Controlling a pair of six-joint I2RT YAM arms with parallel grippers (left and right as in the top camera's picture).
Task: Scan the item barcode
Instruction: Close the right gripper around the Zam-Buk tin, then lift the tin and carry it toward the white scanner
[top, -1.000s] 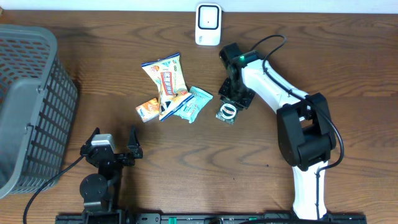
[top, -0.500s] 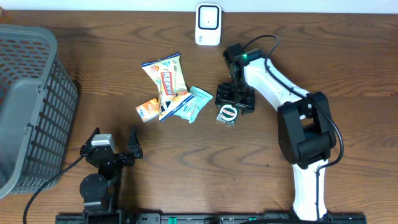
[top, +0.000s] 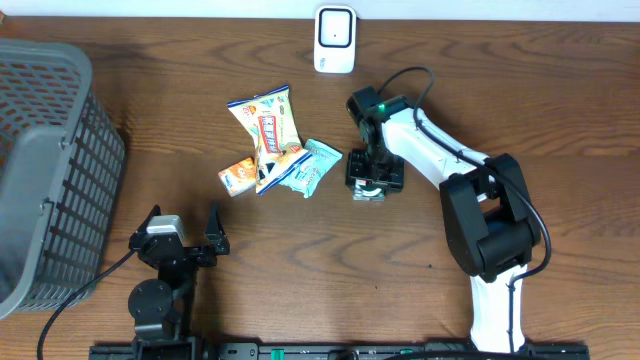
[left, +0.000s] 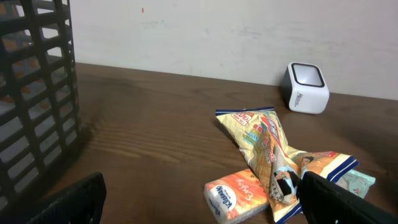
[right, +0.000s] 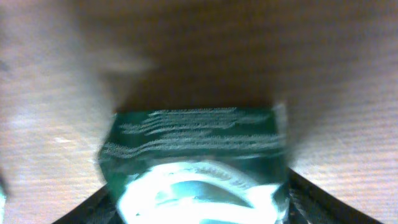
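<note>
Gripper on the right arm (top: 372, 178) has moved in the last second: it was just upper right of the green packet (top: 368, 191) and now sits straight over it, centre of the overhead frame. The packet has turned and shifted slightly and lies flat on the table (top: 560, 100), just right of the snack pile (top: 270, 150). In the wrist view the packet (right: 193, 155) fills the lower middle, with a dark finger at each bottom corner, so I'm straddling it. That frame is smeared with motion, so I can't tell whether the jaws are pressing on it or only flanking it. I read this as the pick starting and nothing lifted yet. The scanner (top: 334, 40) is at top centre, well apart from the packet, so the scan itself is not yet done. Left gripper (top: 183, 215) is parked lower left, fingers wide apart and empty.
</note>
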